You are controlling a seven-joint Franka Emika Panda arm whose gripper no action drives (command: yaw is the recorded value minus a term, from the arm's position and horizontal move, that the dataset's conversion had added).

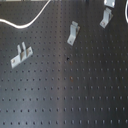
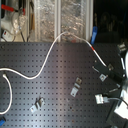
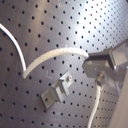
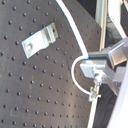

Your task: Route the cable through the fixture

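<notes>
Evidently the cable (image 3: 50, 58) ends pinched between the fingers (image 3: 97, 64).

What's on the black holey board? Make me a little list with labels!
board: black perforated metal board
cable: long white flexible cable curving across the board
brackets: three small silver metal brackets in the first exterior view, at
gripper: metal gripper shut on the cable
routing: cable not seen passing through any bracket
</notes>
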